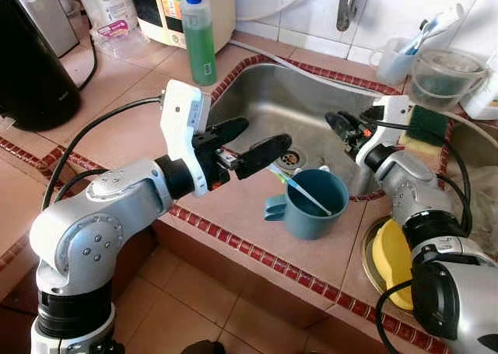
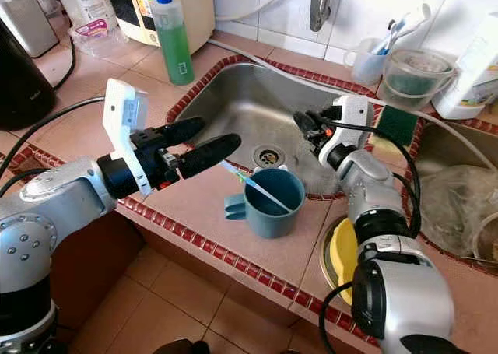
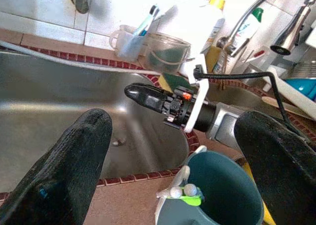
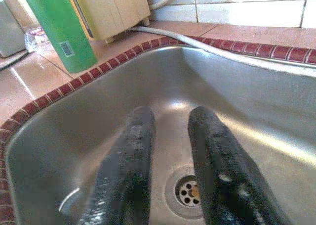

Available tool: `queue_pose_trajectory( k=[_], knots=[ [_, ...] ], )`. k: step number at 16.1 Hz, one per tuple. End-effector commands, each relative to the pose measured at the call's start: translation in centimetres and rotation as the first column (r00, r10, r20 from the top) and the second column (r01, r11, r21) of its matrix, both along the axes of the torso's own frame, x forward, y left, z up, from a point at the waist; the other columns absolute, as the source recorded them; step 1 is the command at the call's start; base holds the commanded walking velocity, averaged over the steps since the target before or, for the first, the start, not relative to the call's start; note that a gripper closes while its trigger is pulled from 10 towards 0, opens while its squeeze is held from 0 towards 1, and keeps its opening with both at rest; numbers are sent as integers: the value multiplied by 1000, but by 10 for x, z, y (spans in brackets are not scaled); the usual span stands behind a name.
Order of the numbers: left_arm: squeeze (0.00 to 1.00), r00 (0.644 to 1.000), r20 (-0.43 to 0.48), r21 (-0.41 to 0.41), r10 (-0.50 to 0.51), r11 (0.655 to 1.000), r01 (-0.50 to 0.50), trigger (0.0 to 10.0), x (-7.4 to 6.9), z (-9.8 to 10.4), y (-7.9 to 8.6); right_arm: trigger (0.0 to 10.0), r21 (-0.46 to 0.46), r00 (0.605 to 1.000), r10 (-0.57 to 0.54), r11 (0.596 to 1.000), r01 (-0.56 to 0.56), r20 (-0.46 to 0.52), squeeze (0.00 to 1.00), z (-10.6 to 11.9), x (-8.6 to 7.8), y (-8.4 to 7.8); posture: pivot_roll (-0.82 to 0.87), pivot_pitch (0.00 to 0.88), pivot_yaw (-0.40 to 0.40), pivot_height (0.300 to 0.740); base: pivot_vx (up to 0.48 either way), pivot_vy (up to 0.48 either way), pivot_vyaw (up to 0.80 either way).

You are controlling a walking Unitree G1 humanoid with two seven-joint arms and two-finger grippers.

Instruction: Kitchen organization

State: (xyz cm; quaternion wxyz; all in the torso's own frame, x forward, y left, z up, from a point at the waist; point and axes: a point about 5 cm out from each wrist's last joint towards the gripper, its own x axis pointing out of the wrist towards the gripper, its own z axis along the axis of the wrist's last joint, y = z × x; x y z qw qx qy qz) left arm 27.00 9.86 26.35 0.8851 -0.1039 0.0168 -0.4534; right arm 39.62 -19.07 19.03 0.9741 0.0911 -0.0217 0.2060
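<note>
The toothbrush point(image 1: 299, 189) leans in the blue mug point(image 1: 315, 206) on the counter point(image 1: 233, 222) at the sink point(image 1: 272, 105) edge, head end up toward the left end effector point(image 1: 247, 145), whose fingers are spread. It looks light, stiff and thin; pinch the upper shaft. The right end effector point(image 1: 339, 125) hovers over the sink, fingers slightly apart.

Cut off at the frame's top: faucet point(image 1: 348, 8) above the sink point(image 1: 264, 97), white container point(image 1: 105, 0), cream appliance point(image 1: 167, 8). Partly hidden by the right arm: yellow object point(image 1: 391, 261) beside the blue cup point(image 1: 315, 206). Blurred near the sink drain point(image 4: 190, 193): right hand's fingers point(image 4: 126, 175). Unreadable: labels.
</note>
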Motion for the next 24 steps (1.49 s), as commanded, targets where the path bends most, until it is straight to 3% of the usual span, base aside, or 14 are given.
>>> queue_pose_trajectory(
  k=[1, 10, 15, 16, 24],
  knots=[
    [0, 1000, 23, 5, -10, 1000, 9, 10000, -2, 6, -1, 10000, 12, 999, 11, 1000, -12, 30, 1000, 8, 2, 0, 53, 164, 34, 740, 0, 0, 0],
    [0, 998, 48, 3, 46, 999, -46, 10000, 1, 6, 5, 10000, 82, 986, 23, 996, -37, 165, 1000, 39, 0, -3, 42, 140, 16, 740, 0, 0, 0],
    [0, 994, 37, -20, 99, 995, -98, 10000, 3, -4, 7, 10000, 36, 964, 19, 999, -30, 264, 988, 56, -17, -13, 1, 112, 6, 740, 0, 0, 0],
    [0, 993, 31, -27, 112, 993, -111, 10000, 3, -8, 7, 10000, 16, 960, 26, 999, -32, 280, 0, 59, -23, -14, -9, 103, 5, 740, 0, 0, 0],
    [0, 967, -40, -72, 253, 964, -255, 10000, 5, -34, 8, 10000, -101, 937, 98, 993, -67, 335, 0, 49, -74, -2, -57, 69, 44, 740, 0, 0, 0]
  ],
)
